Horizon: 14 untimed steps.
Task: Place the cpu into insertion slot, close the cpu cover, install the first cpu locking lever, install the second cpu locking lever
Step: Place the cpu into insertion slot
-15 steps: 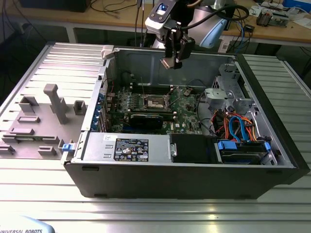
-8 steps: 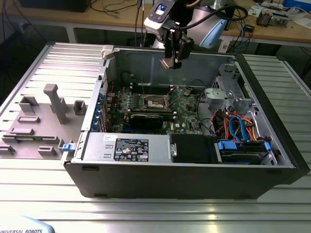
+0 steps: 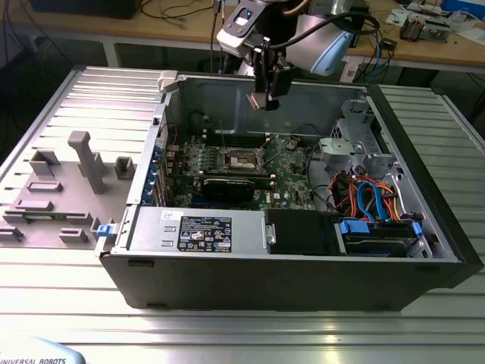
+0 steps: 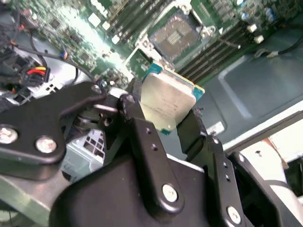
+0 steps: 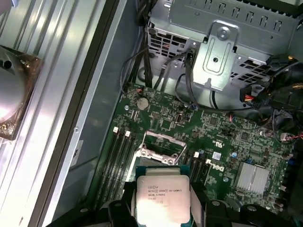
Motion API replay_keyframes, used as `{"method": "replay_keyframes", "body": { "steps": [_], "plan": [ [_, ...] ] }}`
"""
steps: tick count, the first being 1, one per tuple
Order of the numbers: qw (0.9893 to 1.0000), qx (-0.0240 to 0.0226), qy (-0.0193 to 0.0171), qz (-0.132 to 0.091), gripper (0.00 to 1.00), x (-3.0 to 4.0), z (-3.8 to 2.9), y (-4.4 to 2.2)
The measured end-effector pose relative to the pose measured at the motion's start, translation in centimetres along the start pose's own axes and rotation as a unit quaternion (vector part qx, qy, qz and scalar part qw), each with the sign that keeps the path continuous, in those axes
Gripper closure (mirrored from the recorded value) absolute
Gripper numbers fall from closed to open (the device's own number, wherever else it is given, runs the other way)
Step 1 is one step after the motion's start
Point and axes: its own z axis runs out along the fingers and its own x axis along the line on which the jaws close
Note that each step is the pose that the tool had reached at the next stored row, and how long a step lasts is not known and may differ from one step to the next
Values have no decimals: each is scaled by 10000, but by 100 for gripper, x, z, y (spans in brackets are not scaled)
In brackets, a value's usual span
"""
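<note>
My gripper (image 3: 267, 94) hangs above the open computer case, shut on the cpu (image 3: 262, 101). In both wrist views the cpu (image 4: 166, 100) (image 5: 161, 197), a flat square chip with a silvery top, sits clamped between the two black fingers (image 4: 135, 118) (image 5: 198, 201). Below it on the green motherboard lies the insertion slot (image 3: 244, 159) (image 4: 178, 37) (image 5: 160, 147), its centre uncovered with no chip in it. A silver frame piece, probably the cpu cover (image 5: 163, 138), stands at the slot's edge. Thin lever rods (image 3: 265, 144) stick up beside the slot.
A long black graphics card (image 3: 231, 188) lies just in front of the slot. The power supply (image 3: 197, 229), a silver drive cage (image 3: 356, 140) (image 5: 220, 52) and bundled cables (image 3: 371, 199) crowd the case. A grey fixture plate (image 3: 76, 171) lies at the exterior view's left.
</note>
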Motion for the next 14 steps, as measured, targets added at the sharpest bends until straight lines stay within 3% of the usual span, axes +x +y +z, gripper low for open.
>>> {"method": "replay_keyframes", "body": {
  "steps": [2,6,14],
  "plan": [
    [10000,0,0,10,46,9,16,-27],
    [9996,10,-15,281,46,11,57,-33],
    [9995,9,-16,302,46,12,62,-33]
  ]
}}
